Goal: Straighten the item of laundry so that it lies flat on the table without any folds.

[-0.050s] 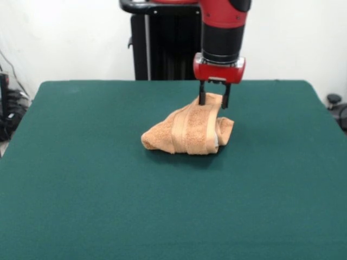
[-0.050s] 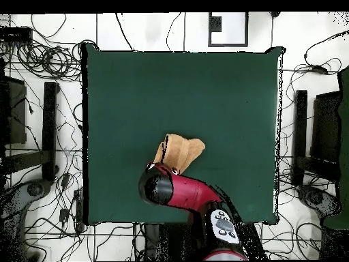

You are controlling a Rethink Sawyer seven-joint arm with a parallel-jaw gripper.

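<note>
My jaws are open around the top of the towel [image 1: 190, 130], one black finger [image 1: 201, 93] on each side of a raised peak of cloth. My gripper [image 1: 213, 103] hangs straight down from the red and black arm [image 1: 223, 27]. Below the peak the towel sags in a crumpled, folded heap with a paler woven band running down its front, its lower part resting on the green table [image 1: 81, 189] near the middle. From overhead, the arm covers part of the towel [image 2: 183, 150].

Towel [image 1: 190, 130] mid-table [image 1: 81, 206], fingers [image 1: 202, 97] apparently at its far peak
</note>
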